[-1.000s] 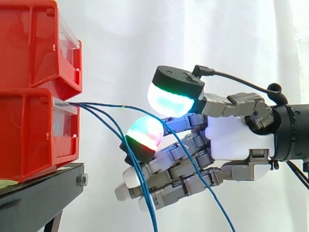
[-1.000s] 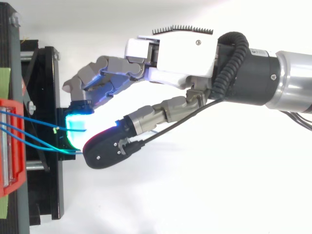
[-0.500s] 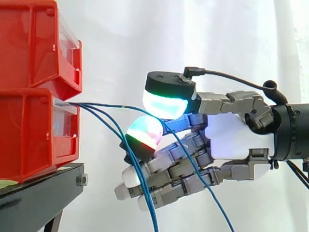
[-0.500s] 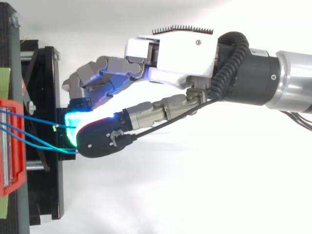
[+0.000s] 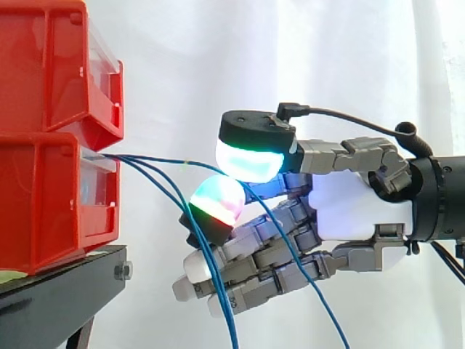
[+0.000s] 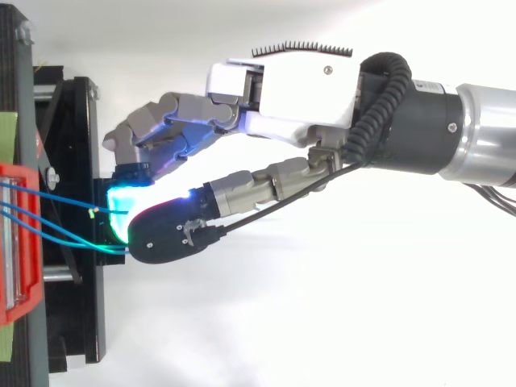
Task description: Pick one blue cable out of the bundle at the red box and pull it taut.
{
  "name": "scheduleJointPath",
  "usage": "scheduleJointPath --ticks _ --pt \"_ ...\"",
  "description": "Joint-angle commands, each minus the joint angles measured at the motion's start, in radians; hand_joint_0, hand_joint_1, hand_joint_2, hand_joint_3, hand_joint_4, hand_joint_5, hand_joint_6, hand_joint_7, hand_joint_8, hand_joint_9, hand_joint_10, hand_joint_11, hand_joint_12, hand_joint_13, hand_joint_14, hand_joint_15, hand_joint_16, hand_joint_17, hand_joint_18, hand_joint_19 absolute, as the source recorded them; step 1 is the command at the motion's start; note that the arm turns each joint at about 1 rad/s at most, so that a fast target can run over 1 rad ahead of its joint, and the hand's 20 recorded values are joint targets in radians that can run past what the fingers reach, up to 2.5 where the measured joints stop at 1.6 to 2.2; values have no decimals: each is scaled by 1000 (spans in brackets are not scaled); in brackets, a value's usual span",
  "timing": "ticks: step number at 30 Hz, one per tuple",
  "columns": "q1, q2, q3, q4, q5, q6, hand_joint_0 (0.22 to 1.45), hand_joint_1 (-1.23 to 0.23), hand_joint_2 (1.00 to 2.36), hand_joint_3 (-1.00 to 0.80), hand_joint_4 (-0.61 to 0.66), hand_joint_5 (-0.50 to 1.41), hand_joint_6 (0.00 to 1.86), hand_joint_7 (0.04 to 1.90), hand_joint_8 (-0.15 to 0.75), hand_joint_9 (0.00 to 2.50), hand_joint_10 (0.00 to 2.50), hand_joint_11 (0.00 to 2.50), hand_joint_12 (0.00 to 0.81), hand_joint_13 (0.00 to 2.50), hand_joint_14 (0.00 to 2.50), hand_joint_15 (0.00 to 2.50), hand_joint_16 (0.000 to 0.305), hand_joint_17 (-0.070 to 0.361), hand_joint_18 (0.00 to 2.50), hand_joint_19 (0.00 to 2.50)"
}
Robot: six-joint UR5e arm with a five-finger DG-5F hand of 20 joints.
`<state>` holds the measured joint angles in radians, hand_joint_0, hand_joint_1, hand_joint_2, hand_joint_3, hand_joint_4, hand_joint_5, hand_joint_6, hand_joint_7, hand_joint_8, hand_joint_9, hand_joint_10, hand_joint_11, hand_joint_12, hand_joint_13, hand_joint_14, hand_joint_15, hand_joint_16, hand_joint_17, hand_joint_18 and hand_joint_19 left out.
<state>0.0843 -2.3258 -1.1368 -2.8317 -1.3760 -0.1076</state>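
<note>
Glowing pads are closest to my worry: the hand point(image 5: 349, 211) has its cyan-green thumb pad point(image 5: 249, 158) brought down against a red-green finger pad point(image 5: 216, 200), pinching the uppermost blue cable point(image 5: 156, 158) between them, while the remaining fingers curl loosely underneath. That cable runs slack from the pinch back to the front of the lower red bin point(image 5: 51, 203). From here I judge the grip could slide, since the pads are rounded and the wire is thin; a pull away from the bin may let it creep out before it goes taut. The other blue cables point(image 5: 156, 182) droop across the curled lower fingers, so I think they could snag and get dragged along, leaving me with more than one strand. Too hard a pull might also tug the lower bin forward, as its front sits close to the near edge of the black stand point(image 5: 65, 280), with the upper red bin point(image 5: 51, 65) stacked on it. I cannot see how the cables are anchored inside. Behind everything hangs the plain white curtain point(image 5: 218, 58).
</note>
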Motion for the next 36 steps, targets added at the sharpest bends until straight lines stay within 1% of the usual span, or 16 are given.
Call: scheduleJointPath --ticks 1,8,13,16,27,30,33,34,36 --pt "0 0 0 0 0 0 596 -708 1017 -67 176 -88 723 1017 335 710 8 366 384 250 3 83 57 128 268 159" --pt "0 0 0 0 -2 2 601 -735 1025 -44 151 -95 730 1021 308 698 12 388 362 242 3 86 52 117 261 160" --pt "0 0 0 0 -2 0 603 -753 1026 -32 148 -102 747 978 302 701 10 407 362 252 3 89 52 117 269 153" --pt "0 0 0 0 -2 0 601 -759 1026 -26 156 -103 748 987 296 703 12 408 361 254 3 89 52 118 276 152" --pt "0 0 0 -11 -3 3 595 -765 1028 27 120 -117 790 1030 299 733 13 470 361 279 4 111 52 117 302 150" --pt "0 2 0 -18 -3 5 595 -763 1028 35 126 -122 801 1038 303 742 11 493 364 292 4 114 52 117 313 147" --pt "0 6 0 -37 -5 5 598 -755 1026 39 129 -125 811 1019 309 747 11 500 371 301 4 118 53 119 322 148" --pt "0 6 0 -52 -5 5 598 -753 1026 43 127 -125 811 1026 308 748 11 503 372 305 5 119 53 120 324 147" --pt "0 6 0 -58 -6 5 599 -749 1026 47 133 -127 816 1027 312 749 10 508 375 312 5 127 53 120 330 144"
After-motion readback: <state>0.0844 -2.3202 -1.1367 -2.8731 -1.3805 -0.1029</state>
